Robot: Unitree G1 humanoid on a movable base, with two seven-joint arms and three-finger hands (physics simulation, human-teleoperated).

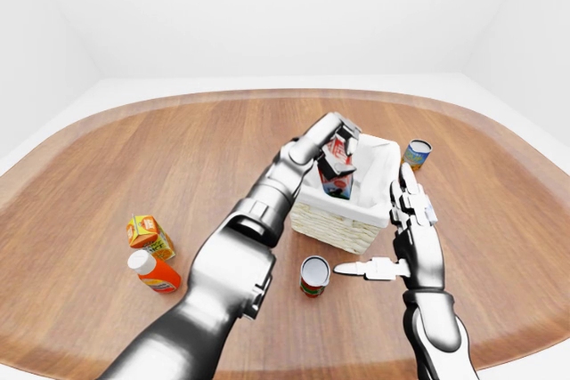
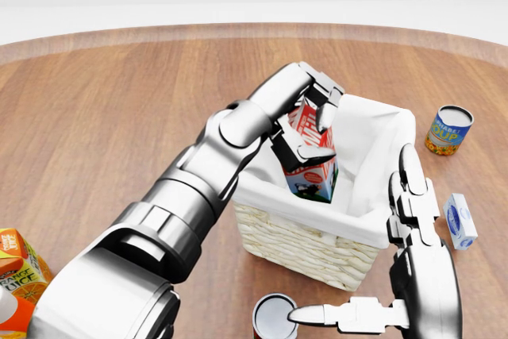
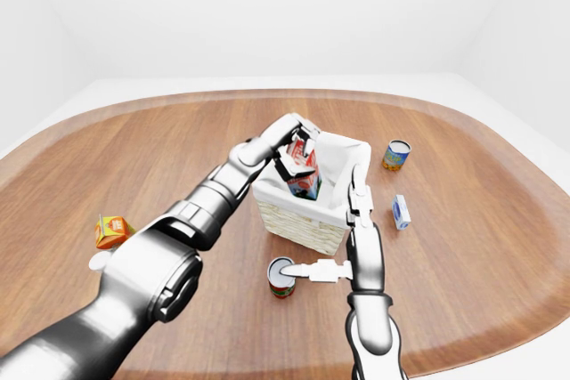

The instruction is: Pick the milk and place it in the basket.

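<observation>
The red and white milk carton (image 2: 311, 158) stands tilted inside the white-lined wicker basket (image 2: 302, 240), its lower part below the rim. My left hand (image 2: 308, 121) is shut on the carton's top, fingers wrapped round its gable. To the right of the basket my right hand (image 2: 397, 275) is open, fingers upright and thumb pointing left toward a can. The same carton (image 1: 337, 166) appears in the left-eye view, held over the basket's left half.
A red can (image 2: 274, 317) stands just below the basket. A soup can (image 2: 448, 129) and a small blue and white box (image 2: 460, 221) sit to the right. An orange juice carton (image 1: 150, 232) and an orange bottle (image 1: 153, 272) lie at the left.
</observation>
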